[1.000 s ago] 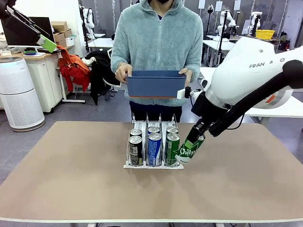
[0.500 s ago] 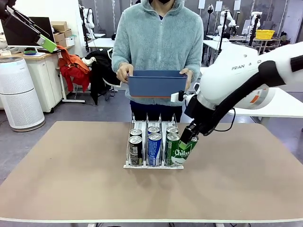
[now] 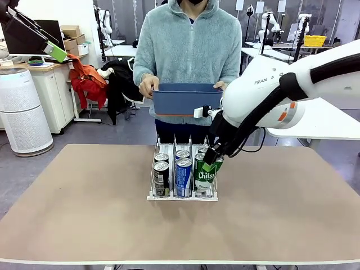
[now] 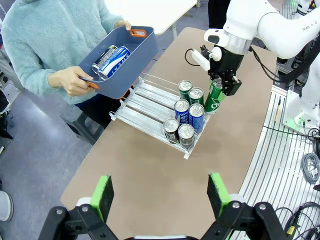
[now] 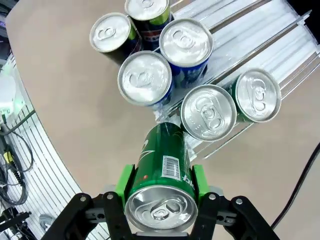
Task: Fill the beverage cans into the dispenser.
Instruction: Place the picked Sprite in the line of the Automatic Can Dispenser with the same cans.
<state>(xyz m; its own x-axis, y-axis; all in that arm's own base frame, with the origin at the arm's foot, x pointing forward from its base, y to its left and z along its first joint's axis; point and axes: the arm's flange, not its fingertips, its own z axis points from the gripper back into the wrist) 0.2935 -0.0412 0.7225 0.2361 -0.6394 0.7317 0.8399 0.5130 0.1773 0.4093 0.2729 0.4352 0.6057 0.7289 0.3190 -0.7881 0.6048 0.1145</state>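
Since a second ago the green can [image 3: 205,175] is shifted left, now tilted at the dispenser [image 3: 169,197] right-lane front. Right gripper [image 3: 211,158] fingers are clamped on it; left gripper [image 4: 161,192] fingers are spread, empty. Insertion step: free lane space behind the cans is probably needed next.

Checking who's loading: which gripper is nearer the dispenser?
The right. The right gripper, shut on a green can, hangs at the dispenser's right front corner; the left gripper, open, sits high and far off to its left.
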